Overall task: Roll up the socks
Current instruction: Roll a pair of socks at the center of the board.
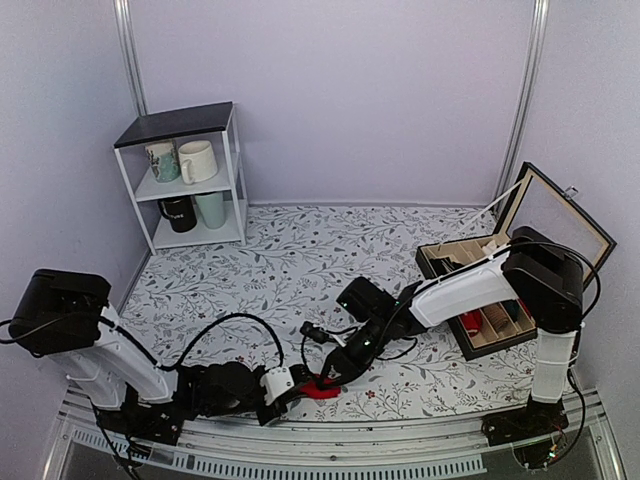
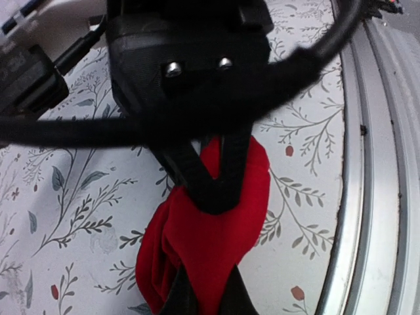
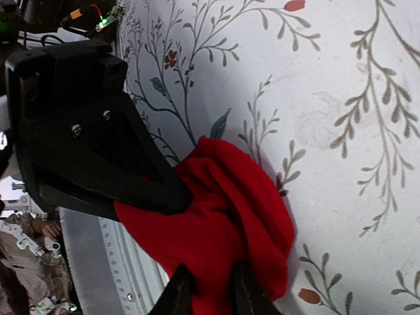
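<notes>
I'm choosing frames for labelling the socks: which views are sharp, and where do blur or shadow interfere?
Top view: evenly lit and sharp, but the socks are a small red patch. Left wrist view: the near cable is blurred and dark, the red cloth fairly sharp. Right wrist view: sock folds and tablecloth print sharp, a thin shadow along the socks' edge.

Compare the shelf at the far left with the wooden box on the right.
The shelf is a white open frame with a dark top; the box is dark wood, pale inside its lid. The shelf stands tall with two tiers; the box sits low with its lid tilted open. The shelf holds mugs; the box holds small items in divided compartments. Both rest on the floral table.
</notes>
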Available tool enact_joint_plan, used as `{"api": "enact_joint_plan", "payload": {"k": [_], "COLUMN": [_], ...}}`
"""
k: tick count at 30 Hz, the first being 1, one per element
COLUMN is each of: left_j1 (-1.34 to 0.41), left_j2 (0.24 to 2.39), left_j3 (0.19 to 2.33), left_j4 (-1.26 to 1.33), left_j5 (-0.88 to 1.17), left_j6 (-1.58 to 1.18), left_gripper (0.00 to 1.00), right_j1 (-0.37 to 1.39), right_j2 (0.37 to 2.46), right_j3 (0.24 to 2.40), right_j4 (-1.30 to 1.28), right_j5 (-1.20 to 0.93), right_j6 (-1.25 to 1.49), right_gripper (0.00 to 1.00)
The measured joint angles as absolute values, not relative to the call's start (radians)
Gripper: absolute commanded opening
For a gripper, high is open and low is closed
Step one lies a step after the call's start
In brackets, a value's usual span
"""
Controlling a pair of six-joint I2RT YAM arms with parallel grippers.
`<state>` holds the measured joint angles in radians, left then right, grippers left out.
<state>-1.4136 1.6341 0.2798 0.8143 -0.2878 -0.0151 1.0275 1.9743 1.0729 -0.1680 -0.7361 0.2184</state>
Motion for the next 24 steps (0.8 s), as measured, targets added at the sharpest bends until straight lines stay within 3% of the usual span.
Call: {"api": "enact_joint_plan", "payload": {"k": [2, 10, 17, 24], "left_j1": [-1.386, -1.333, -1.328, -1.327], "left_j2": [1.625, 1.633, 1.690, 1.732], "left_j3": [0.279, 0.283, 0.299, 0.305], "left_j4": [0.806, 0.811, 0.858, 0.918], "left_j5": [-0.248, -0.134, -0.105, -0.084], "left_j6": [-0.046, -0.166, -0.228, -0.257], "left_gripper": [0.00, 0.00, 0.00, 0.00], "right_j1": [1.028, 1.042, 1.039, 1.040], "right_j2": [1.963, 1.836, 1.707, 1.690], "right_j3": [1.062, 0.955, 0.892, 0.839], "right_j4": [-0.160, -0.066, -0.014, 0.053], "right_j5": [-0.699, -0.491, -0.418, -0.473], "right_j6": [0.208, 0.171, 0.117, 0.116], "right_gripper": [0.37, 0.52, 0.72, 0.77]}}
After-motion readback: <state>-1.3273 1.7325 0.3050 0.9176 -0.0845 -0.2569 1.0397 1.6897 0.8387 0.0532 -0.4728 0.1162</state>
